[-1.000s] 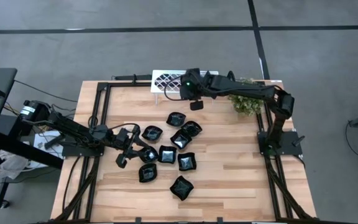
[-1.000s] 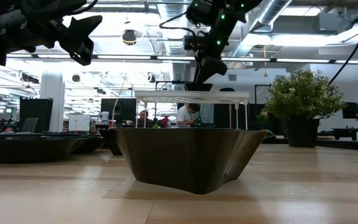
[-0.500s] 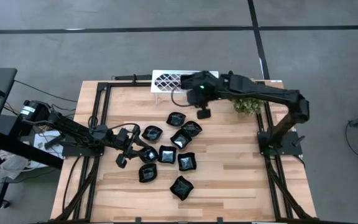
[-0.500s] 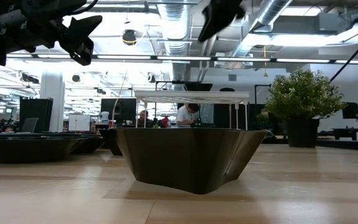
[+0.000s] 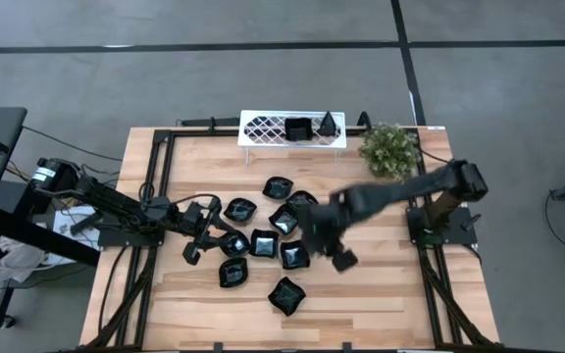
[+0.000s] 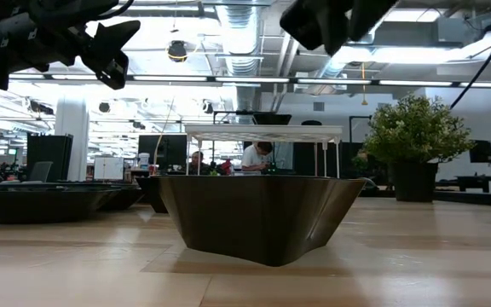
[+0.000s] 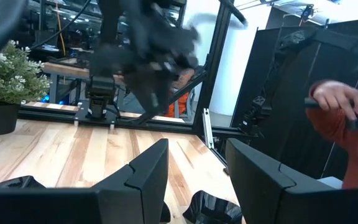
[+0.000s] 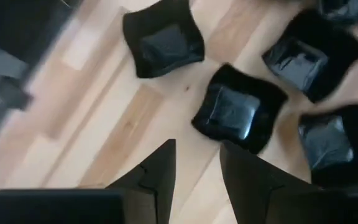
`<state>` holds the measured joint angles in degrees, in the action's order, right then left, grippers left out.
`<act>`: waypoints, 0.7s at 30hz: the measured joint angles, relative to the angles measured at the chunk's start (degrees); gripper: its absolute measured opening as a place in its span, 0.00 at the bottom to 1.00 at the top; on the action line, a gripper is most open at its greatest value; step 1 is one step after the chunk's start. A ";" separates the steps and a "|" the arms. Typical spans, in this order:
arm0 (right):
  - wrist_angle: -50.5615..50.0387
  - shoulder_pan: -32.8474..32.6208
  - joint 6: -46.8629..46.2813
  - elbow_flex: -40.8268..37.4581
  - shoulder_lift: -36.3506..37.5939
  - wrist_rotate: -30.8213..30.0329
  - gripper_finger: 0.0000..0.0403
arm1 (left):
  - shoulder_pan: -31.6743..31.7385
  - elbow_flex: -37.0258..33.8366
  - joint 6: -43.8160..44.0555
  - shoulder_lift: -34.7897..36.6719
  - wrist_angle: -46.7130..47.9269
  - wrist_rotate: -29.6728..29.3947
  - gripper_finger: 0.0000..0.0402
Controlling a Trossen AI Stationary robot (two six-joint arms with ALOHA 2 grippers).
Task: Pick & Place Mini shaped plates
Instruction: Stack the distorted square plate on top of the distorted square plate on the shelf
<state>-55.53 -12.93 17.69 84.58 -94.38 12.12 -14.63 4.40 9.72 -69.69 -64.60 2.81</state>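
Taking the cluster of small glossy black mini shaped plates (image 5: 268, 240) at the middle of the wooden table (image 5: 381, 284) as the landmark: the left gripper (image 5: 200, 232) hangs at the cluster's left edge, jaws partly open and empty, waiting. Behind the cluster, at the table's far edge, stands the white lattice-patterned rectangular tray (image 5: 263, 128), with two black plates (image 5: 312, 126) already resting on its right part. Just right of the tray sits the small green bushy plant (image 5: 390, 150). The right gripper (image 5: 333, 238) is over the cluster's right side, jaws partly parted with nothing between them; its wrist view looks down on a square black plate (image 8: 238, 107) just ahead of its fingers (image 8: 157, 171).

By the look of it, this is the reach for a fresh plate, roughly ten still lying on the wood. The next move calls for lowering over one plate's rim, pinching it without nudging its close neighbours, then carrying it to the tray.
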 joint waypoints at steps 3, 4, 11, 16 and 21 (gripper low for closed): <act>8.54 -4.65 -0.88 -3.44 -1.32 -9.06 0.30 | 0.00 0.00 -0.01 -0.01 -0.07 0.00 0.41; 11.18 -5.82 -1.67 -4.53 -1.63 -12.71 0.30 | 0.00 0.00 0.00 -0.01 -0.14 0.00 0.41; 27.74 -11.33 -8.71 -12.82 -2.50 -22.86 0.30 | 0.00 0.00 -0.02 -0.01 -0.38 0.00 0.41; 33.62 -12.58 -14.25 -17.47 -2.75 -25.51 0.30 | 0.00 0.00 -0.02 0.00 -0.99 0.00 0.41; 35.63 -12.96 -19.81 -18.54 -6.35 -25.50 0.30 | 0.00 0.00 -0.02 -0.02 -1.08 0.00 0.41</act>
<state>-19.90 -25.89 -2.11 66.03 -100.73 -13.38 -14.63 4.40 9.69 -69.71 -65.68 2.81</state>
